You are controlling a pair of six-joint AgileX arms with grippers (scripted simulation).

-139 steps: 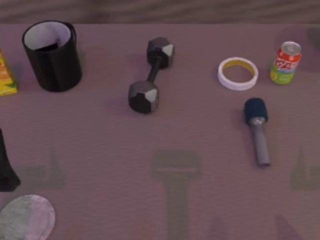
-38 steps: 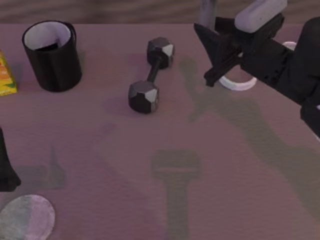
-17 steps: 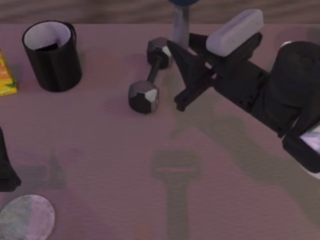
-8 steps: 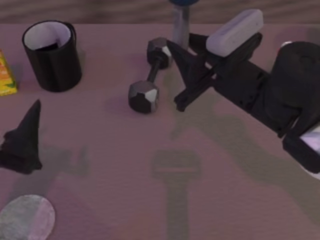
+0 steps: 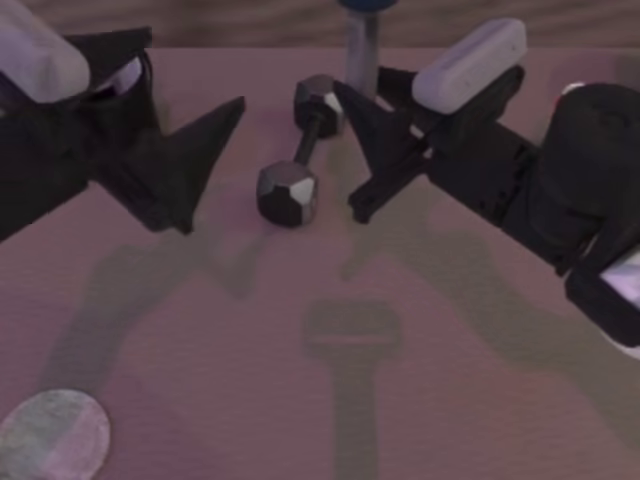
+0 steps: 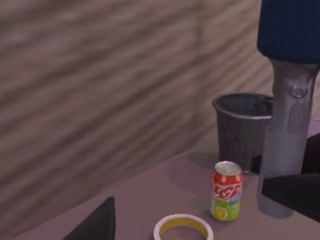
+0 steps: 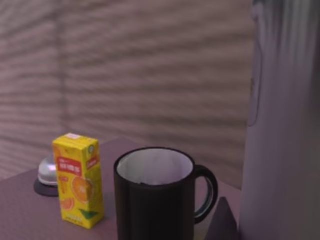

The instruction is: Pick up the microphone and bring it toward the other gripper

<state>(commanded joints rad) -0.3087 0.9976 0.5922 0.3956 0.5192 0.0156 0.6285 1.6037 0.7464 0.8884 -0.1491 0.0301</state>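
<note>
The microphone [image 5: 360, 55] stands upright off the table at the back middle, its dark-blue head [image 5: 366, 3] cut by the frame edge. My right gripper [image 5: 358, 140] is shut on its grey handle, reaching in from the right. The left wrist view shows the microphone [image 6: 289, 125] close by, with the right gripper's black fingers [image 6: 295, 192] round its lower end. In the right wrist view the handle [image 7: 285, 125] fills one side. My left gripper [image 5: 212, 165] hovers at the back left, open and empty, its pointed fingers facing the right gripper across the dumbbell.
A black hex dumbbell [image 5: 300, 150] lies between the two grippers. A black mug [image 7: 155, 200], a yellow juice box [image 7: 78, 180] and a bell [image 5: 50, 435] sit on the left. A soda can [image 6: 226, 197], a tape ring [image 6: 182, 227] and a dark bin [image 6: 245, 130] are on the right.
My left arm has swung from the left edge up and rightward over the mug, toward the microphone. The right gripper holds the microphone still.
</note>
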